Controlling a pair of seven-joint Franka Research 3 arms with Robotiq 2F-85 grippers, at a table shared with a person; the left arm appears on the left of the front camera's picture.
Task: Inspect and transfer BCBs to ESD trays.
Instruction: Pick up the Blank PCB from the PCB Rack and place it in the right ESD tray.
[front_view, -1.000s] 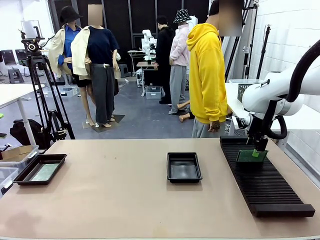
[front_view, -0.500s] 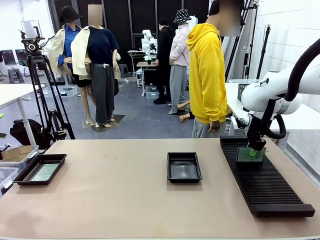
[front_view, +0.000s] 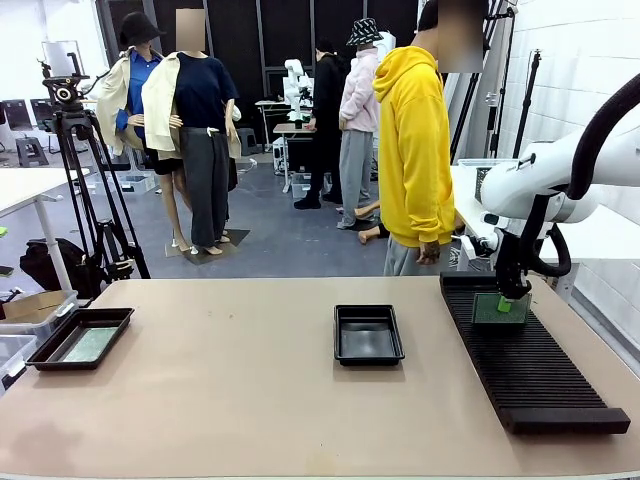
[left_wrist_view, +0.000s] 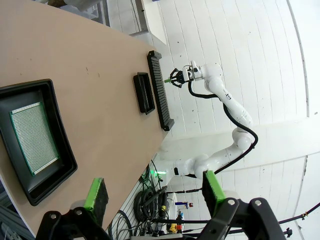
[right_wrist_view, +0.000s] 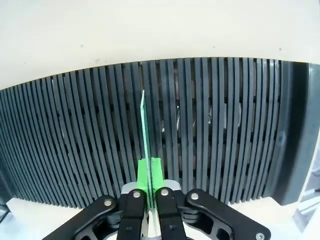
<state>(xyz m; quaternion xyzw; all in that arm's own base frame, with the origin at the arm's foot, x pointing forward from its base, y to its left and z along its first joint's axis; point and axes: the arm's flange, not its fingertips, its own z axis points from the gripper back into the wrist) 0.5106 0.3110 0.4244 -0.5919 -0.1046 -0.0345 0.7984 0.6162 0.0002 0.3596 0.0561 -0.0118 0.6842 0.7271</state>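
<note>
Standing on edge, one BCB (right_wrist_view: 144, 135) is clamped by its top rim in the closed right tool (right_wrist_view: 149, 172), its lower edge down among the slots of the ribbed rack (right_wrist_view: 225, 125) beneath; whether it sits clear of them I cannot tell. Drawn up crooked, the thin board could catch a rib, twist in so small a grip and drop. Beside that tool, on the desk (front_view: 220, 380), waits an empty ESD tray (front_view: 340, 335). The left tool (left_wrist_view: 155, 191) hangs wide open above the other tray (left_wrist_view: 59, 125), which holds a board (left_wrist_view: 32, 137).

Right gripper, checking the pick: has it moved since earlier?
Yes. Right gripper, shut on the thin green circuit board, shifted slightly against the long black ribbed rack.
</note>
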